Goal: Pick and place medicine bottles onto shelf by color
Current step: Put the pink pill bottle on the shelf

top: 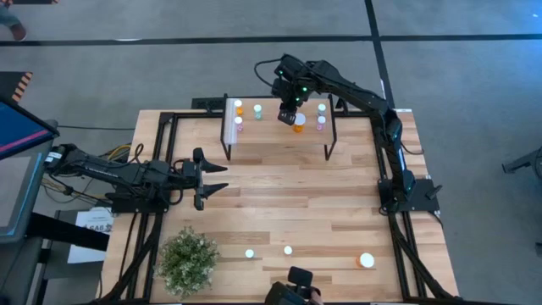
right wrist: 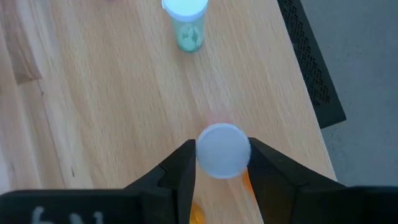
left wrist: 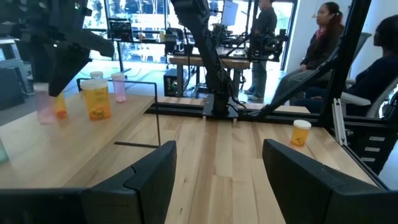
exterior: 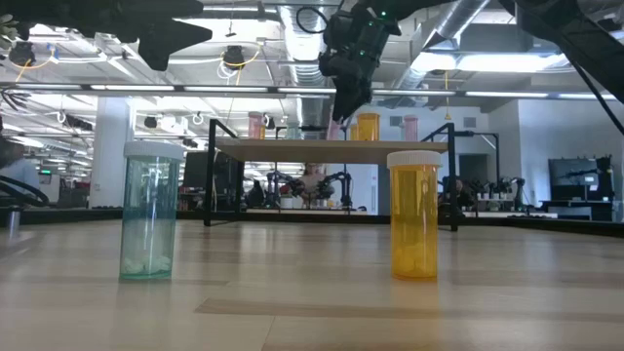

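The shelf point(top: 279, 135) stands at the table's far side and bears several small white-capped bottles, orange point(top: 239, 106), pink point(top: 239, 124) and green point(top: 258, 110). My right gripper point(top: 294, 117) reaches down over the shelf's middle, shut on a pink bottle point(top: 299, 122), which stands on the shelf top point(left wrist: 96, 102). Three more bottles stand near the table's front edge: green point(exterior: 148, 210), orange point(exterior: 414, 214) and a larger orange one point(top: 288, 250). My left gripper point(top: 213, 178) waits open and level over the table's left part. My right gripper has the pink bottle's white cap point(right wrist: 222, 151) between its two fingers point(right wrist: 181, 169), one on each side of the cap's rim. The fingers come slanting down from above. The bottle is upright with its base on the shelf top.
A bushy potted plant point(top: 188, 260) stands at the near left corner. A green bottle point(right wrist: 185, 22) stands on the shelf beyond the held one. Black frame rails point(top: 161, 169) run along the table's sides. People sit in the room beyond the table.
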### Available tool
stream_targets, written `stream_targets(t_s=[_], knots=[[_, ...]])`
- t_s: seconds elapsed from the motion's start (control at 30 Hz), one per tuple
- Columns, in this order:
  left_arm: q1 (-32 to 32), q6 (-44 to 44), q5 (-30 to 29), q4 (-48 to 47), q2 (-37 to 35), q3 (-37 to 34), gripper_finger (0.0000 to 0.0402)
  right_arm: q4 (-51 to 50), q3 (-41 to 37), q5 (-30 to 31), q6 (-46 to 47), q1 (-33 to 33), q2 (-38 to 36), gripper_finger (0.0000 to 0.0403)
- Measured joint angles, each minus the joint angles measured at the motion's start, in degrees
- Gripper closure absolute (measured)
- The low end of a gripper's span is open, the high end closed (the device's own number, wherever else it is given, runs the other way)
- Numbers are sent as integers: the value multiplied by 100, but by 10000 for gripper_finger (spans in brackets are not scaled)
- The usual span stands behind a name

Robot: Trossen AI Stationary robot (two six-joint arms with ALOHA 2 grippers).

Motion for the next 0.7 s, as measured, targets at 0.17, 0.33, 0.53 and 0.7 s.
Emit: stream_targets(t_s=[0.17, 0.33, 0.53, 0.7], knots=[[0, -1, -1, 2, -1, 0, 176, 10, -6, 0, 0, 0, -2, 238], [0, -2, -2, 2, -1, 0, 176, 23, -7, 0, 2, 0, -2, 236], [0, 0, -2, 2, 0, 0, 176, -10, -8, 0, 26, 0, -2, 231], [2, 2, -2, 2, 0, 0, 176, -171, 81, 0, 68, 0, -2, 221]])
